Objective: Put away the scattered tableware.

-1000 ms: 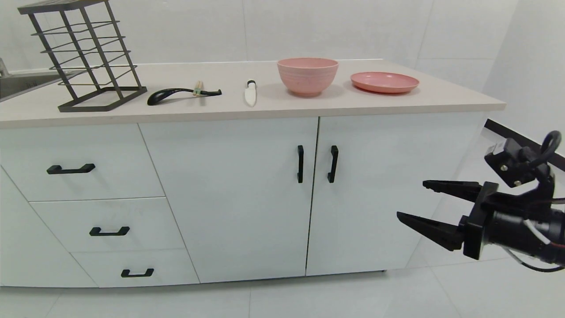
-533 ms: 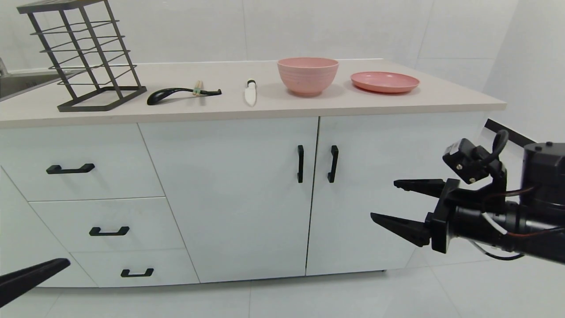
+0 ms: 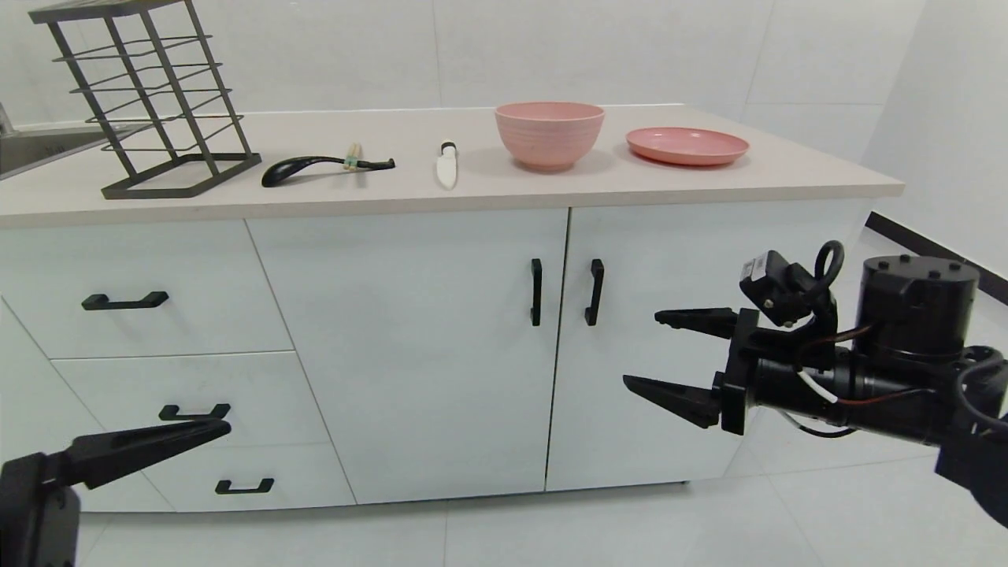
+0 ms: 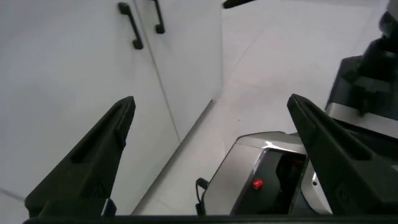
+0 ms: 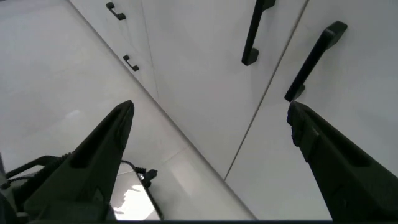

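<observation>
Hovering before the cabinet (image 3: pixel 409 354), the right gripper (image 3: pixel 642 350) is gaping wide at four o'clock; the left gripper (image 4: pixel 211 106), jaws equally spread, is sitting at eight o'clock.

The head view's left edge cuts off the sink (image 3: pixel 39 146), its top edge the rack (image 3: pixel 102 9).

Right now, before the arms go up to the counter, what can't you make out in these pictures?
Sink: head view, cut off by the left edge.
Bowl: head view, its inside hidden by its own near wall.
Cupboard: head view, contents hidden by shut doors.
Chopsticks: head view, too small to count where they meet the spoon handle.
</observation>
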You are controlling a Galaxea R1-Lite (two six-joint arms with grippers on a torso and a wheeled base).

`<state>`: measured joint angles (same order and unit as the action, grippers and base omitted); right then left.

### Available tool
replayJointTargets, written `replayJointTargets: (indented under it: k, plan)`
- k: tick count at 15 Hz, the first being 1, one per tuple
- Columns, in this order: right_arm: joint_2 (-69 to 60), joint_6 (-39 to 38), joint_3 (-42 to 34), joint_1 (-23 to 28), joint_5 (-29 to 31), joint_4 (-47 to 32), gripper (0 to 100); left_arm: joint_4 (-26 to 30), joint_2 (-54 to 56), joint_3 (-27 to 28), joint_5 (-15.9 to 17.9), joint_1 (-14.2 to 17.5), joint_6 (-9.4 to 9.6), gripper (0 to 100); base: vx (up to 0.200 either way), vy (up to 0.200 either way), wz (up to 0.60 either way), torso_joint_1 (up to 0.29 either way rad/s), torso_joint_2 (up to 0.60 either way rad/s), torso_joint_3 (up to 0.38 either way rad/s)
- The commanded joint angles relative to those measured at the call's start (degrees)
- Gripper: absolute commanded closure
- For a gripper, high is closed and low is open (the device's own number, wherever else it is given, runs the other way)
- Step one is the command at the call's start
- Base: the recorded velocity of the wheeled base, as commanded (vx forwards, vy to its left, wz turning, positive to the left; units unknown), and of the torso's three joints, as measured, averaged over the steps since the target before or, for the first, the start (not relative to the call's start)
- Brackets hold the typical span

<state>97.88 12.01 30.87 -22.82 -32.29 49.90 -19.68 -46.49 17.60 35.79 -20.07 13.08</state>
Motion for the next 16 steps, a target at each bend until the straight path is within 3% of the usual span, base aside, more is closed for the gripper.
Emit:
replayJointTargets:
  k: [1,4,8,11,16]
  plan:
    - [6.71,0.56,-0.1,0.23,-0.67,4.6,0,-3.26,-6.42,0.24,-0.02,-3.49,0.19,0,0.0,0.0,0.0,0.0,0.0,0.0]
    - [9.17,0.56,0.16,0.32,-0.67,7.94,0,-12.32,-14.76,0.24,0.07,-4.02,0.1,0,0.0,0.0,0.0,0.0,0.0,0.0]
    - [11.55,0.56,2.97,1.02,-0.49,8.9,0,-17.68,-23.82,0.77,-0.02,-7.8,0.02,0,0.0,0.0,0.0,0.0,0.0,0.0]
    - [14.36,0.65,6.84,1.11,-0.31,8.9,0,-21.9,-31.64,4.28,-0.02,-9.11,0.19,0,0.0,0.0,0.0,0.0,0.0,0.0]
    - [18.4,0.65,10.79,1.2,-0.49,8.99,0,-30.25,-42.01,9.47,-0.72,-14.48,0.19,0,0.0,0.0,0.0,0.0,0.0,0.0]
